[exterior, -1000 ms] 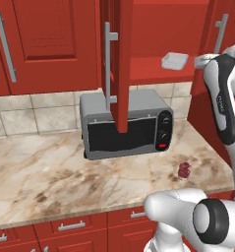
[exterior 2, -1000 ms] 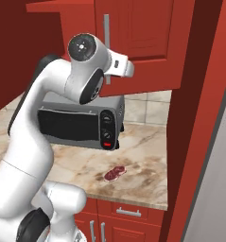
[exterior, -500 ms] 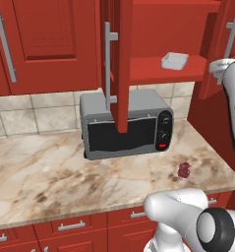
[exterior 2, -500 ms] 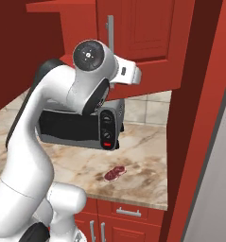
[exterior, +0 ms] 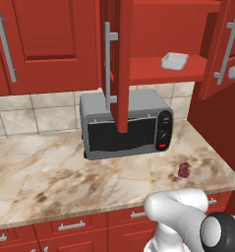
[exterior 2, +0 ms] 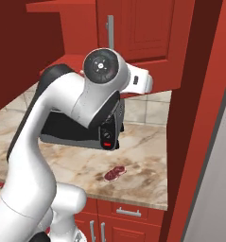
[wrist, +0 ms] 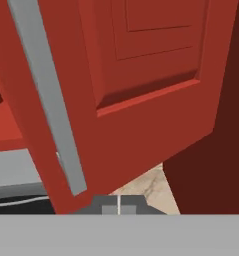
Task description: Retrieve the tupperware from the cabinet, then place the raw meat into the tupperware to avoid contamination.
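My white arm swings away to the right, out past the open right-hand door of the tall red wall cabinet, and from the left base camera it no longer hides that door. My two-finger gripper, open a second ago, now has its jaws pressed together.

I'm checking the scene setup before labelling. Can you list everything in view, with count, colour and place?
tupperware: one, translucent whitish-grey, on the open cabinet's shelf.
cabinet: one, red, both doors swung open, above the toaster oven.
raw meat: one, dark red with whitish marbling, on the counter to the right of the toaster oven.
toaster oven: one, grey with dark door, against the tiled wall.
counter: one, beige marble.
drawers: red, below the counter.
silver bar handles: on the cabinet doors.
pincer: one, shut on nothing, beside the right door's handle.
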You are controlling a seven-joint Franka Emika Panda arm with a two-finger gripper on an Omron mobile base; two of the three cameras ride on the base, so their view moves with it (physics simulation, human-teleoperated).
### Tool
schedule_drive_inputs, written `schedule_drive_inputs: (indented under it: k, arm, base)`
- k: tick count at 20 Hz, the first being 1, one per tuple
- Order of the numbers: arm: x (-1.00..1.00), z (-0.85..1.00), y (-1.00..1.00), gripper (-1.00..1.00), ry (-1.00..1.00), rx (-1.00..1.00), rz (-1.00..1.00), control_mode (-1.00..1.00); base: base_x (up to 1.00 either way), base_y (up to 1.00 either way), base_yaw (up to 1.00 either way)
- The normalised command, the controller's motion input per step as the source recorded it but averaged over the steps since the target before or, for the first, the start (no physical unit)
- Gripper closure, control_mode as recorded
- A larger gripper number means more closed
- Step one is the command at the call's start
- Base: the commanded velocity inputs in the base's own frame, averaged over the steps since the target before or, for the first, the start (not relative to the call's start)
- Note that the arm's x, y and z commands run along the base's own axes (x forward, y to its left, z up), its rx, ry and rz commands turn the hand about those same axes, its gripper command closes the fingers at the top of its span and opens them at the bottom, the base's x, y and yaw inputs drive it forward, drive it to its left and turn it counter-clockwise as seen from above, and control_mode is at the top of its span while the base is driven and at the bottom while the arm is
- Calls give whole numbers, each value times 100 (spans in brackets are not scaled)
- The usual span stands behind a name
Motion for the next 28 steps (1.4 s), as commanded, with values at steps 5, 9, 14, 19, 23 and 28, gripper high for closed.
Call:
schedule_drive_inputs:
  k: [5, 9, 14, 19, 23, 28]
  arm:
    - [-21, 19, 52, 100, 2, -13, 0, -100]
    - [-20, 24, 75, 100, 5, -22, 0, -100]
    - [-3, 6, 80, 100, 12, -24, 3, -100]
    - [19, 0, 51, 100, 18, -23, 4, -100]
    - [28, 0, 24, 100, 18, -16, 0, -100]
    - [30, 0, 22, -100, 21, -14, 1, -100]
  base:
    - [0, 0, 0]
    - [0, 0, 0]
    - [0, 0, 0]
    - [0, 0, 0]
    - [0, 0, 0]
    - [0, 0, 0]
